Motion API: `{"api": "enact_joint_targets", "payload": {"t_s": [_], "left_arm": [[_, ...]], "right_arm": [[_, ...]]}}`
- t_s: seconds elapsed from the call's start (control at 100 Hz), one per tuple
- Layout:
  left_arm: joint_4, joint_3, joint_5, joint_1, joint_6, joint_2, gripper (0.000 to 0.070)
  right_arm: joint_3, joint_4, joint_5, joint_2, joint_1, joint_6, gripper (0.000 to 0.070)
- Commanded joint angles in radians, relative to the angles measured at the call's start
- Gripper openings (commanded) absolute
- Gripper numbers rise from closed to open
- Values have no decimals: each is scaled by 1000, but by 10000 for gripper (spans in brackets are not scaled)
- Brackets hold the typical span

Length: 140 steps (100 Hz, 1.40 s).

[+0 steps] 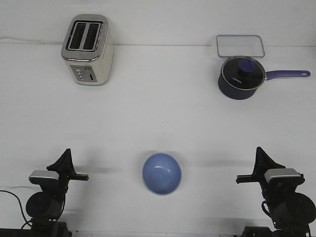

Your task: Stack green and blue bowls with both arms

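The light blue bowl sits upright on the white table, near the front edge and midway between the arms. A pale rim shows along its lower edge; I cannot tell whether that is another bowl. No green bowl shows on its own. My left gripper is in the air at the front left, well left of the bowl, its fingers together in one point and empty. My right gripper is in the air at the front right, well right of the bowl, fingers also together and empty.
A silver toaster stands at the back left. A dark navy lidded saucepan with its handle pointing right stands at the back right. A clear rectangular container lies behind it.
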<state>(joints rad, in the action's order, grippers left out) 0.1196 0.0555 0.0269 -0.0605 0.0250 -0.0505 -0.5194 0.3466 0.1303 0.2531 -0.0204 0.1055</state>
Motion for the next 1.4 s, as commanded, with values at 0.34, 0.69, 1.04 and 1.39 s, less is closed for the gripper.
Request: {"api": "enact_joint_targets", "payload": {"t_s": [0.34,0.69,1.04,1.39], "left_arm": [[-6,-42,-80,18,6,48,13],[-8,-42,-80,18,6,46,13],[-8,-42,-80,18,6,46,13],[-8,-42,-80,18,6,46,13]], "right_arm": [[-10,-10,0,1,2,10,0],[-10,-10,0,1,2,10,0],[-10,-8,-5,1,1,-14,0],[310,-322,-34,-153,2,-290,0]]}}
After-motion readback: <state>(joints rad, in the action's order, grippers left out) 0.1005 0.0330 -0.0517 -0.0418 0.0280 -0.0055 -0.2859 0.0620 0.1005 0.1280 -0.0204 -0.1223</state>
